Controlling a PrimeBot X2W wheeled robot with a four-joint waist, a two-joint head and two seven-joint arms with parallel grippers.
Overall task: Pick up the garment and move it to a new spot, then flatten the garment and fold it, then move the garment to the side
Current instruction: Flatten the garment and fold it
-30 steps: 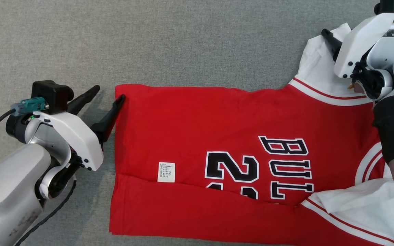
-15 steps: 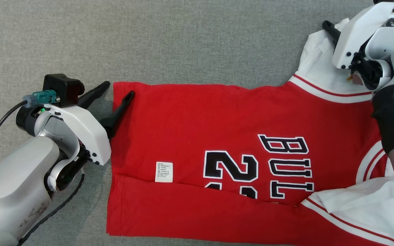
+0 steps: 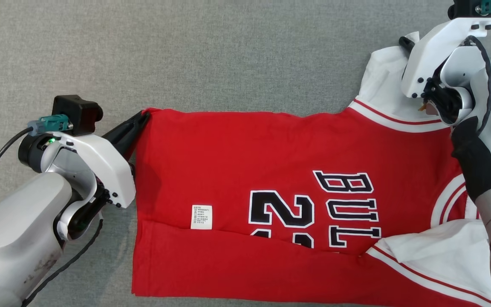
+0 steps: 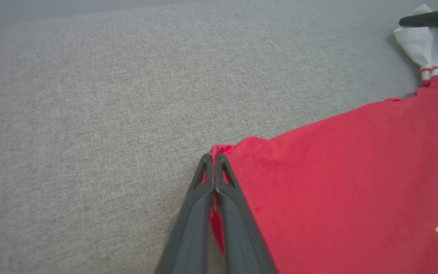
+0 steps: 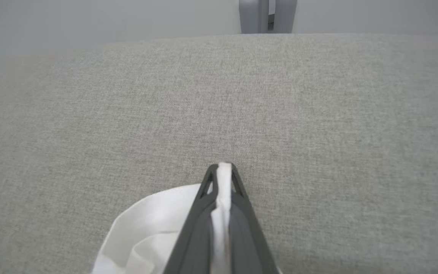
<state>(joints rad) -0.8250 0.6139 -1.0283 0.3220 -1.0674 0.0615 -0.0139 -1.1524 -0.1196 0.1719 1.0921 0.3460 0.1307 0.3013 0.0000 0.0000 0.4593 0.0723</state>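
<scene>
The garment (image 3: 245,170) is a red jersey with white sleeves and black lettering, spread flat on the grey cloth surface, its near edge folded over. My left gripper (image 3: 142,116) is shut on the far hem corner at the left; the left wrist view shows red cloth (image 4: 318,182) pinched between the closed fingers of that gripper (image 4: 214,156). My right gripper (image 3: 405,41) is shut on the white sleeve (image 3: 379,76) at the far right. White fabric (image 5: 146,232) sits clamped in the same gripper (image 5: 222,167) in the right wrist view.
Grey fabric surface (image 3: 228,51) stretches beyond the jersey's far edge. A white care label (image 3: 201,216) lies near the folded front edge. A grey post (image 5: 267,16) stands past the surface's far side.
Both grippers have gone from open to shut, the left on the red hem corner, the right on the white sleeve. The far edge now sits slightly raised and shifted.
</scene>
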